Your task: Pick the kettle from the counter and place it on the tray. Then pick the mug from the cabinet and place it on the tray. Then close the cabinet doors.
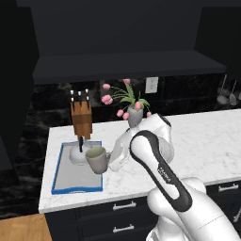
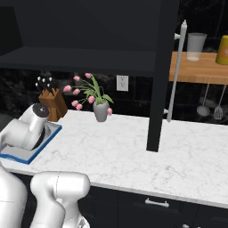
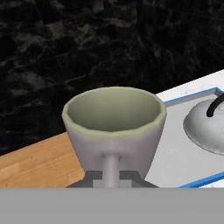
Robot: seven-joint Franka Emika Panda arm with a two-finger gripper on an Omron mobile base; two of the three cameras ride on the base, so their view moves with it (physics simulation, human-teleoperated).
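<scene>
While the mug is clamped by its handle between the 2 fingers of the gripper, it is held upright above the tray, beside the kettle. The kettle is seated on the tray's far end, on the counter, near the knife block.

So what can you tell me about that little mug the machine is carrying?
The small grey-beige mug with a greenish inside looks ceramic and empty. It is upright, its one side handle pinched in the shut claw. In the left base view it hangs over the right edge of the flat blue-rimmed grey tray, close beside the low domed silver kettle that sits on the tray.
</scene>
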